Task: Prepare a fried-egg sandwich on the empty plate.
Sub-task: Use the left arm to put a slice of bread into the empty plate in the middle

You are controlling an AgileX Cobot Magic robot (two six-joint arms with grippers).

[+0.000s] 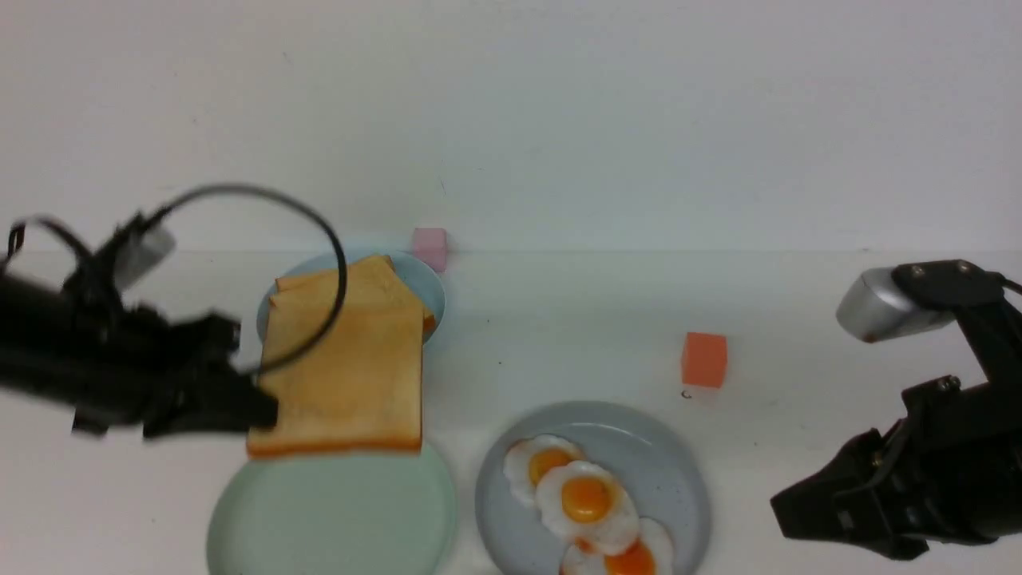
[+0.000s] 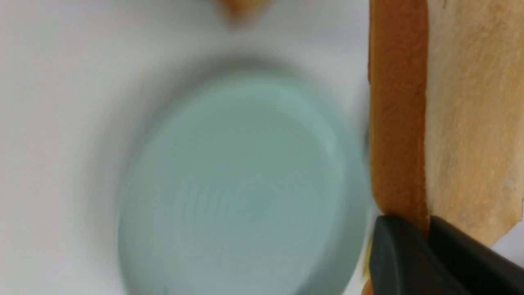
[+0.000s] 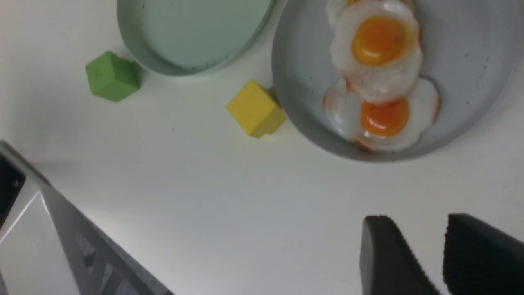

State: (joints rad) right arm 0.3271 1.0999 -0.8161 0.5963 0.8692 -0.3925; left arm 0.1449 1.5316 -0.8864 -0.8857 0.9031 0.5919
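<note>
My left gripper (image 1: 267, 411) is shut on the edge of a golden toast slice (image 1: 343, 383) and holds it in the air over the far rim of the mint-green plate (image 1: 335, 519), which is bare. In the left wrist view the fingers (image 2: 401, 246) pinch the brown crust of the toast slice (image 2: 470, 123) beside the blurred plate (image 2: 237, 184). Fried eggs (image 1: 591, 499) lie overlapping on a grey plate (image 1: 687, 479). My right gripper (image 3: 417, 229) hovers open and empty at the right, near the grey plate (image 3: 303, 73). No fried-egg sandwich is in view.
More toast (image 1: 351, 287) is stacked on a light-blue plate (image 1: 429, 291) behind the held slice. A pink cube (image 1: 429, 246) sits by the back wall, an orange cube (image 1: 704, 359) right of centre. A green cube (image 3: 111, 77) and a yellow cube (image 3: 256, 108) lie near the plates' front edges.
</note>
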